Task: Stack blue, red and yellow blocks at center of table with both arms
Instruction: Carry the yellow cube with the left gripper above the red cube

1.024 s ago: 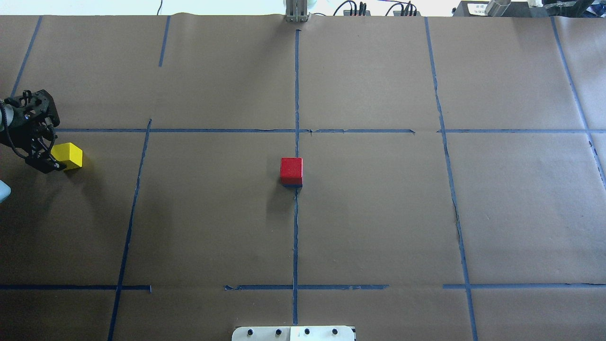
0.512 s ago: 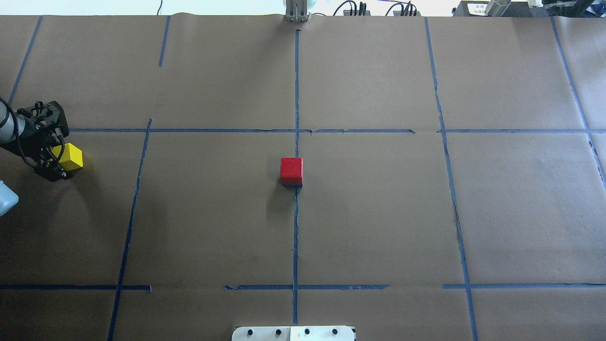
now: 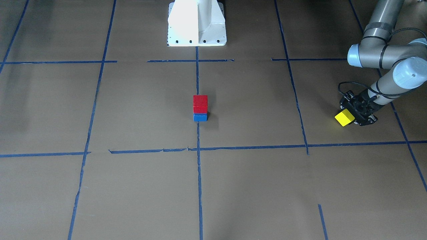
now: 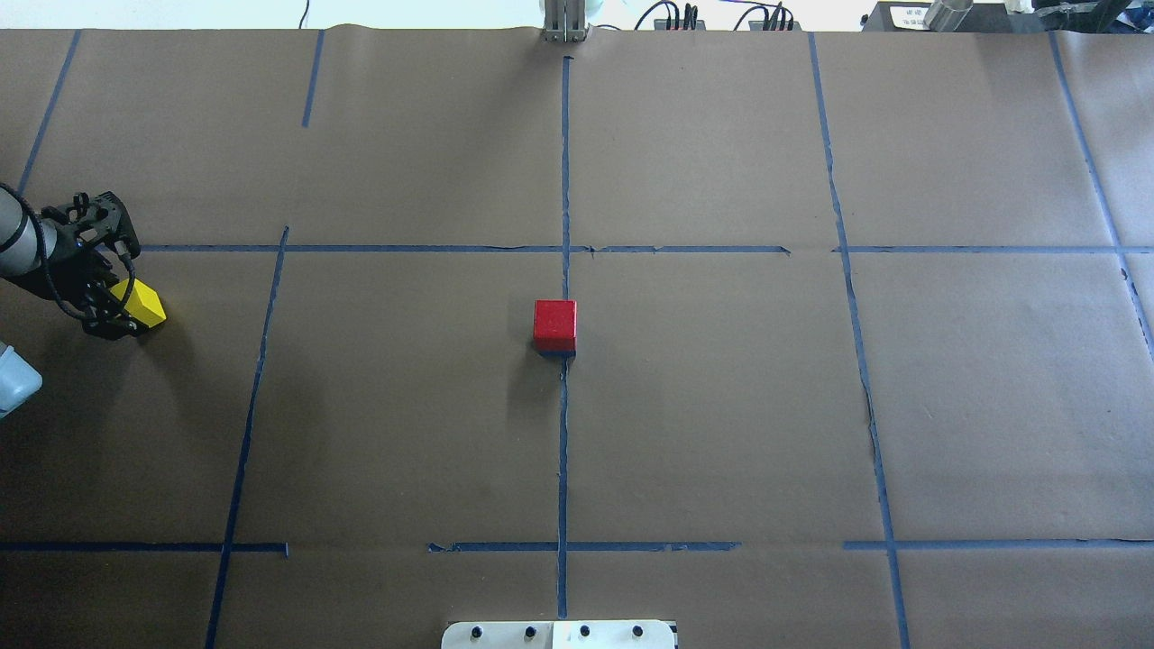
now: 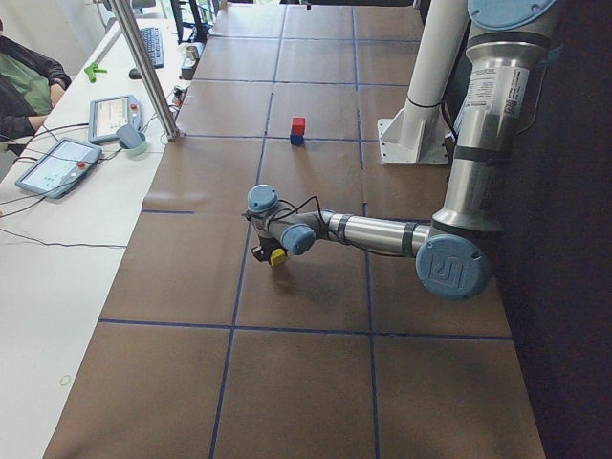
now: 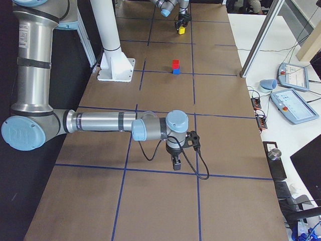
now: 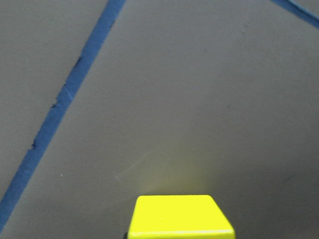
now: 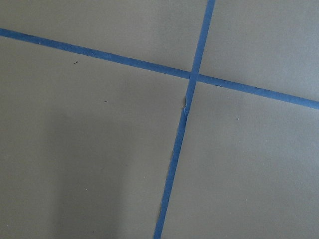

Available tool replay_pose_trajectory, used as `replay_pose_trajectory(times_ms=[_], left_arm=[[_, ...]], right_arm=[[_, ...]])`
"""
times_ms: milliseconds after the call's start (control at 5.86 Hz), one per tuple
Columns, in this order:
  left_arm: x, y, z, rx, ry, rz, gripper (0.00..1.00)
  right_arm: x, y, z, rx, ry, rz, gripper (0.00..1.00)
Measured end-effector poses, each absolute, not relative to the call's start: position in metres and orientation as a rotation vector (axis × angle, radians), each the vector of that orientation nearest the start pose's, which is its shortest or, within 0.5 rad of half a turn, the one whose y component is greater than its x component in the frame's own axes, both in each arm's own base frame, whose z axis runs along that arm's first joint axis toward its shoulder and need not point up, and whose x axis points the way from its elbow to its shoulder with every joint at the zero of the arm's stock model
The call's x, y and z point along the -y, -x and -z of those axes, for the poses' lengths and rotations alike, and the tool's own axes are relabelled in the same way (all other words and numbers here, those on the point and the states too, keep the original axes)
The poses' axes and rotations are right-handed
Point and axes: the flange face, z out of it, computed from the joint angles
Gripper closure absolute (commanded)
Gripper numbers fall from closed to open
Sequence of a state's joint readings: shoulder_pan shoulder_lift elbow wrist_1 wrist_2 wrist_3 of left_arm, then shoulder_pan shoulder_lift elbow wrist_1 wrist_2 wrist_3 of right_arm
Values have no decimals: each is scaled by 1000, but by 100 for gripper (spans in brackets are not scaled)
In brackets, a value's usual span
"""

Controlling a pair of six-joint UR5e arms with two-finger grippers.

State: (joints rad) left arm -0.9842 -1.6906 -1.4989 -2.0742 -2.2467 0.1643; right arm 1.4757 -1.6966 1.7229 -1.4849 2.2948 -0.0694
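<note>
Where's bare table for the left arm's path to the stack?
Everything between the yellow block in the left gripper and the red block atop the blue block is bare paper. Only that stack's spot is taken.

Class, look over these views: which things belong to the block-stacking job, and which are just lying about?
Belonging to the job:
yellow block, held in the left gripper
red block, sitting on the blue block at the table's centre

Just lying about:
tablets, blue cup and keyboard, all on the side bench
</note>
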Motion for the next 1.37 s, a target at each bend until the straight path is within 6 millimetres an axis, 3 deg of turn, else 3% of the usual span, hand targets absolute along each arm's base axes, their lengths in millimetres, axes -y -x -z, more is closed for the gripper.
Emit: replay_pose_trajectory(times_ms=[171,341,512,683,854,1024,1366], left_arm=[[514,-255,-554,-817,-352,-706,84],[519,-259,-513,-862,-288,-434,84],[528,-275,-457,-876,-226,-236,85],[531,-306,-391,-839,-169,-145,88],[517,-355,-307,-774,-110,-73,91],[492,-405,-241,-758,-61,-9,91],[464,-489,-151,-785,-11,62,90]], right_arm=[[451,-25,-636,726,-99,197,0],[451,-25,-636,726,-99,197,0],[451,-25,-636,726,-99,196,0],[451,-25,-636,726,-99,196,0],[451,-25,-636,726,-98,195,0],[451,-25,-636,726,-98,195,0],[451,-25,-636,727,-97,195,0]])
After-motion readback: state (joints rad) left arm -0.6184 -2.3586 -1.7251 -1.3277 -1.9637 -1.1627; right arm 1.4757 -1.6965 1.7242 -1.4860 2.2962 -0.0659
